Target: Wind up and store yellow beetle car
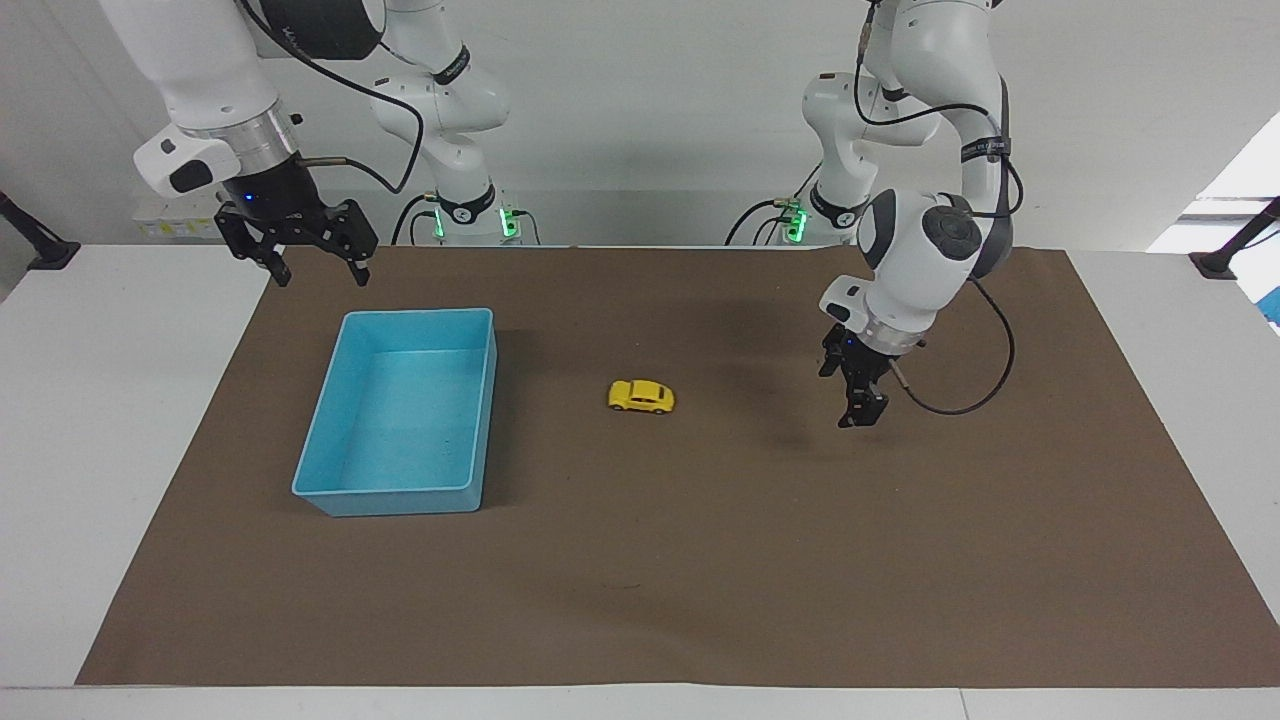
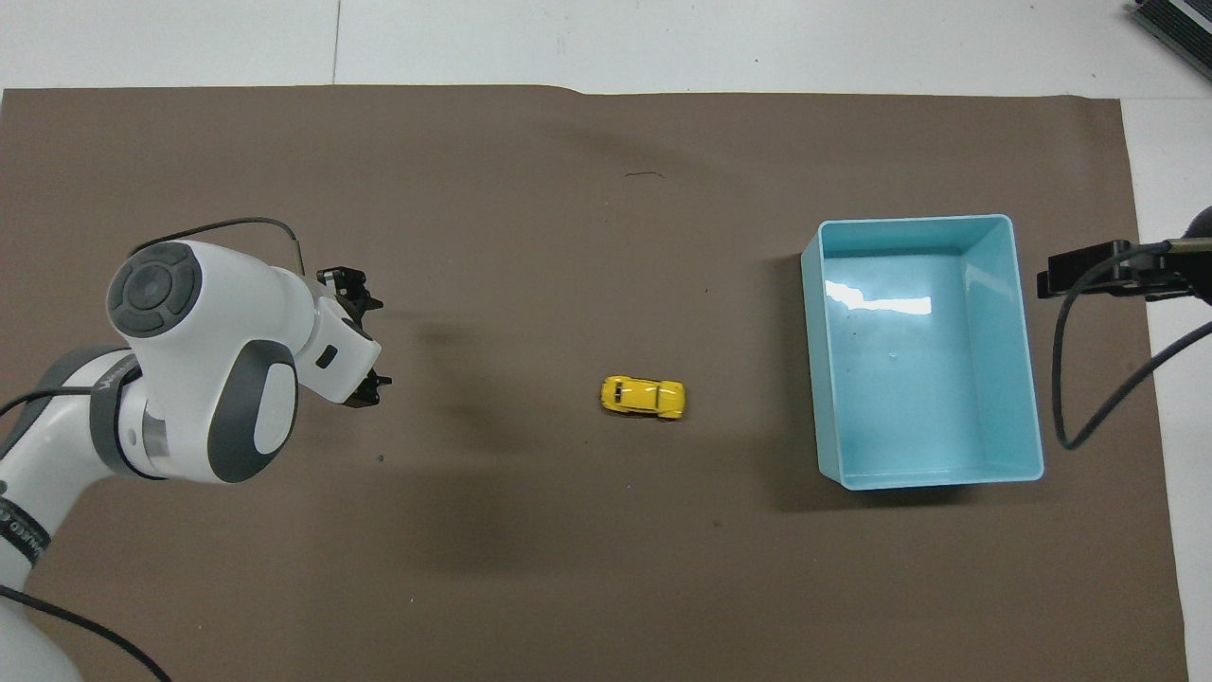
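Note:
The yellow beetle car [image 1: 641,397] stands on its wheels on the brown mat, free of both grippers, between the blue bin [image 1: 400,497] and my left gripper; it also shows in the overhead view [image 2: 643,398]. My left gripper [image 1: 850,395] is open and empty, just above the mat toward the left arm's end, well apart from the car; it shows in the overhead view [image 2: 365,336] too. My right gripper [image 1: 320,275] is open and empty, waiting above the mat's edge beside the bin's robot-side corner; only part of it [image 2: 1089,270] shows from overhead.
The blue bin [image 2: 909,222] holds nothing. The brown mat [image 1: 700,560] covers most of the white table. A cable [image 1: 960,405] loops from the left wrist and another hangs from the right arm [image 2: 1075,417].

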Robot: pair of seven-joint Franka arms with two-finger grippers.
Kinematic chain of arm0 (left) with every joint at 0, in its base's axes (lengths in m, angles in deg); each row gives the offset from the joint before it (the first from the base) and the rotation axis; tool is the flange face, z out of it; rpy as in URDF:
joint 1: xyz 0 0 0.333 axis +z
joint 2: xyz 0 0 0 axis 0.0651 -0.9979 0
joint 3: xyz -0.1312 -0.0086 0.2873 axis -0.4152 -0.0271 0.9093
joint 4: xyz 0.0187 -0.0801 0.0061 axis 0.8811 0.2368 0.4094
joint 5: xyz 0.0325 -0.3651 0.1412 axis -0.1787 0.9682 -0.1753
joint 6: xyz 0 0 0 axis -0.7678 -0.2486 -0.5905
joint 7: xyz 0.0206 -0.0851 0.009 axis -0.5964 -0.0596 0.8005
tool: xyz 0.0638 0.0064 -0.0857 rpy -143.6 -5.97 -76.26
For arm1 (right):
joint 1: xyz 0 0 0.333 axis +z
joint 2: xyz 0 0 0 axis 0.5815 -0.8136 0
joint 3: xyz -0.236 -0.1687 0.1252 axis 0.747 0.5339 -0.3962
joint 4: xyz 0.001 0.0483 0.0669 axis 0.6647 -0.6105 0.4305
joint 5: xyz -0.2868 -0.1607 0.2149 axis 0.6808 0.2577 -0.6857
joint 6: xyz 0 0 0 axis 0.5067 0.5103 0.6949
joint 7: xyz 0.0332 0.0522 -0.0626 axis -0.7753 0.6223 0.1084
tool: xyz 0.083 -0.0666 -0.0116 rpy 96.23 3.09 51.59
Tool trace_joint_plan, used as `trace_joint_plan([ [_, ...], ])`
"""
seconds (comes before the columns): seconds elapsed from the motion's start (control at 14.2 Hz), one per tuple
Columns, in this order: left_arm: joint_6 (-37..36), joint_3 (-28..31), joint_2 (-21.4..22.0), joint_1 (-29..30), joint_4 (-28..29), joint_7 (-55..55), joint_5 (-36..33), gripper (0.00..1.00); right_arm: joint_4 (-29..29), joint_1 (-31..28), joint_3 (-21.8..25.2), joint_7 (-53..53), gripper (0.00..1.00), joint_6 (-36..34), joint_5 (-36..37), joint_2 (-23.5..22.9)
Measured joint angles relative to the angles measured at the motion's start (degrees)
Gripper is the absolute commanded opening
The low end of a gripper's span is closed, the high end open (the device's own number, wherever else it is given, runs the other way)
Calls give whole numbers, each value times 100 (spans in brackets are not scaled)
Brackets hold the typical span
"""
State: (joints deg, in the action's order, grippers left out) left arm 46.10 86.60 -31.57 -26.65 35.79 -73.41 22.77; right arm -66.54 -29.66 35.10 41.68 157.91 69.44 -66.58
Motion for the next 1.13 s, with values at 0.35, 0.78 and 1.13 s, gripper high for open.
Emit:
trace_joint_plan([
  [0.35,-319,60,147,162,-336,1518,-9,100,0,0,0,0,100,0,0,0],
  [0.78,-1221,130,202,691,-1348,2767,-642,100,0,0,0,0,100,-41,0,0],
  [1.13,-2006,156,241,1191,-1883,3979,-660,100,0,2,-6,0,100,-193,-1,5],
])
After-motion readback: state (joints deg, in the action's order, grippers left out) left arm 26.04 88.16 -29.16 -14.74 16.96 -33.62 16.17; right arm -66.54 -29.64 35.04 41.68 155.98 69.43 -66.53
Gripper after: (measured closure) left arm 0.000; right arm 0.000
